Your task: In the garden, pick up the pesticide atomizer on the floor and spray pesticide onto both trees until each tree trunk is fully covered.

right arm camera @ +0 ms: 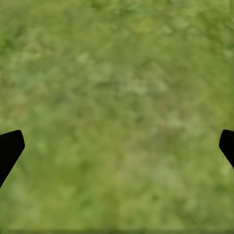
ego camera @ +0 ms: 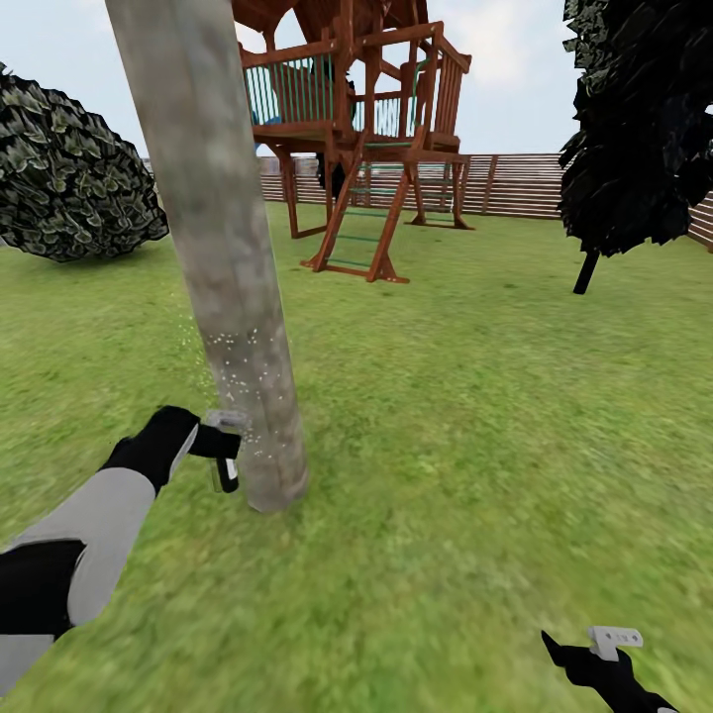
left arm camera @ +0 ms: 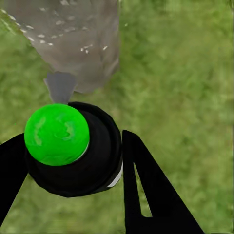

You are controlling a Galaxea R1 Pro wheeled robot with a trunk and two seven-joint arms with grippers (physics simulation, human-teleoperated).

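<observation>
Spraying low on the near trunk [ego camera: 223,297], I clamp the spray bottle [ego camera: 226,473] in my left gripper [ego camera: 220,448]; right gripper [ego camera: 594,649] hangs open. White flecks cover only its base; the second tree awaits.

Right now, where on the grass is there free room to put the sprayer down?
Open grass lies free from the tree trunk toward the dark tree, and in front of the open right claw. It is crowded only at the trunk's foot, where the left claw holds the atomizer close to the bark.
</observation>
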